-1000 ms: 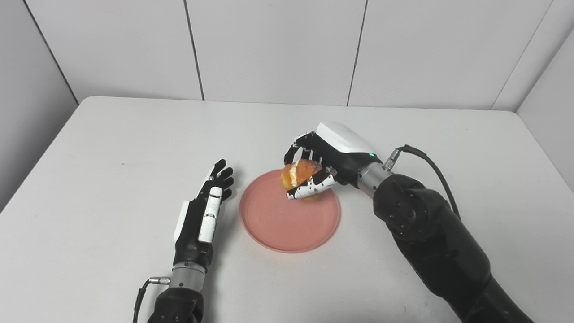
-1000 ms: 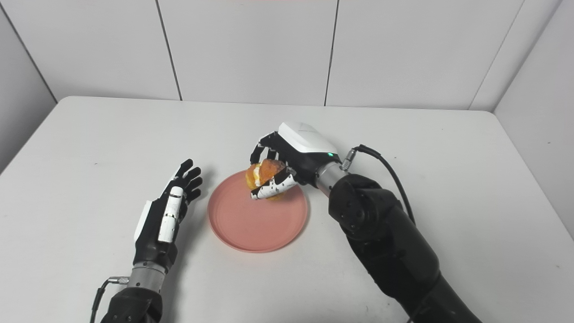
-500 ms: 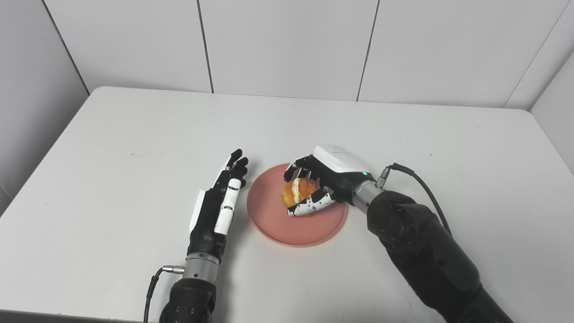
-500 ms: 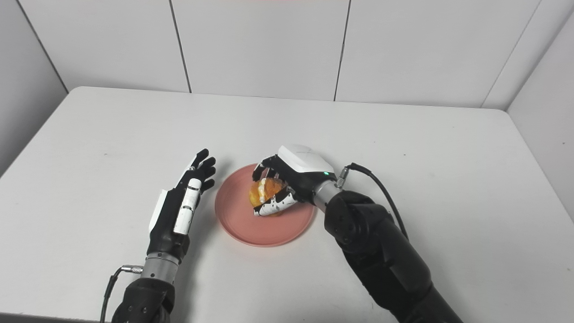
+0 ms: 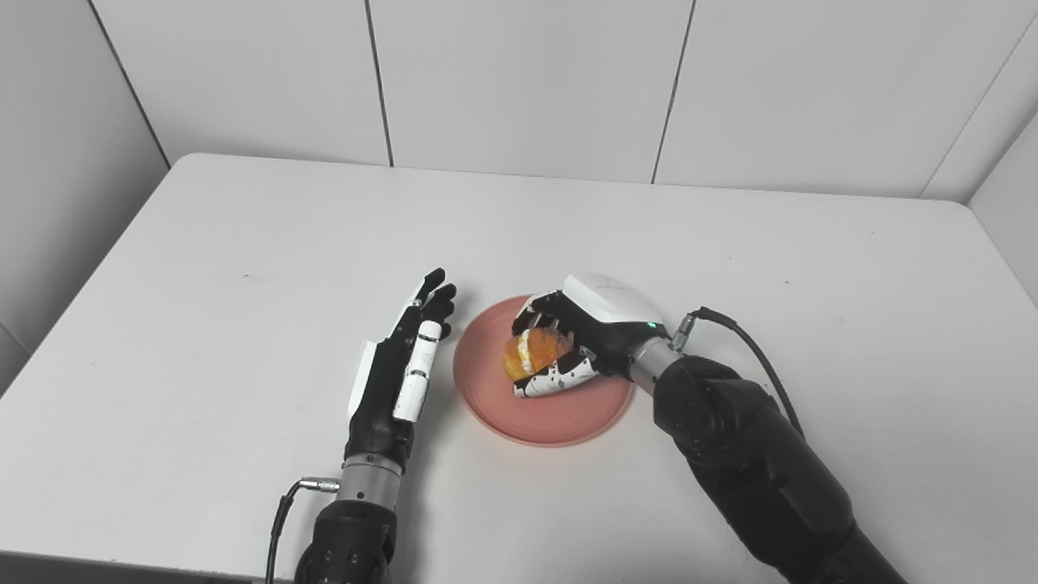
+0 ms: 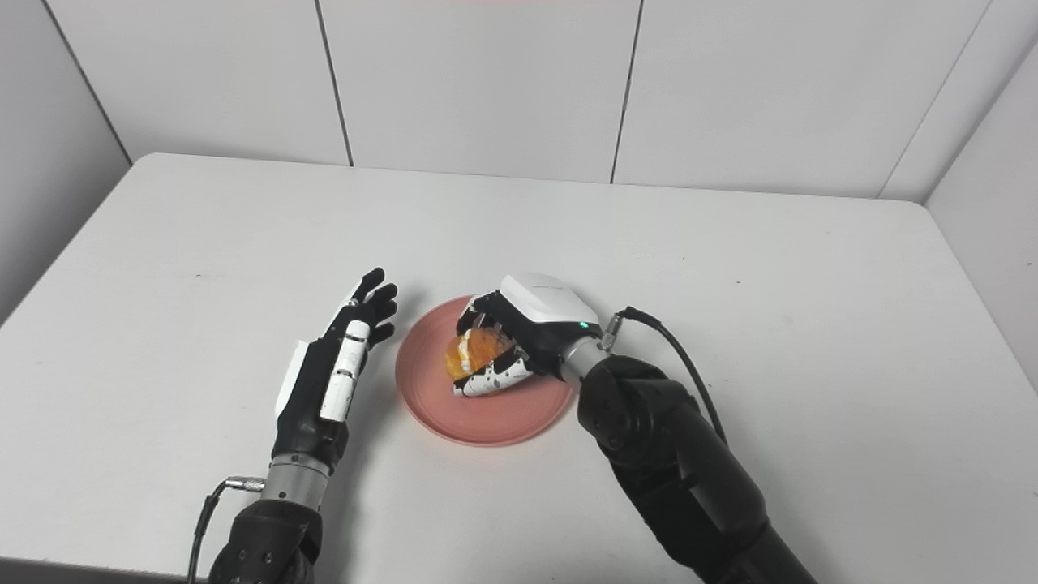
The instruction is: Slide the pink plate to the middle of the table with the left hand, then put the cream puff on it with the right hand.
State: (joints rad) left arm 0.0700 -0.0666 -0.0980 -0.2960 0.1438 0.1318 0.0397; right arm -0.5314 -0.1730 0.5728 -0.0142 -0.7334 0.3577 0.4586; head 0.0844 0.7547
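Note:
A pink plate (image 5: 568,418) lies flat near the middle of the white table (image 5: 243,243). My right hand (image 5: 580,332) is low over the plate, shut on an orange cream puff (image 5: 531,354) with white filling. The puff sits at or just above the plate's surface; contact cannot be told. My left hand (image 5: 401,373) rests open on its edge just left of the plate, fingers straight and pointing away, a small gap from the rim. The right eye view has the same layout: plate (image 6: 495,422), puff (image 6: 474,353), left hand (image 6: 332,381), right hand (image 6: 531,320).
White wall panels (image 5: 519,81) stand behind the table's far edge. A black cable (image 5: 746,345) loops from my right wrist. The table's near edge (image 5: 122,560) shows at the bottom left.
The camera tilted, shifting the whole picture. My right hand has come down with the cream puff from above the plate's far rim onto the plate's middle. The left hand has stayed beside the plate.

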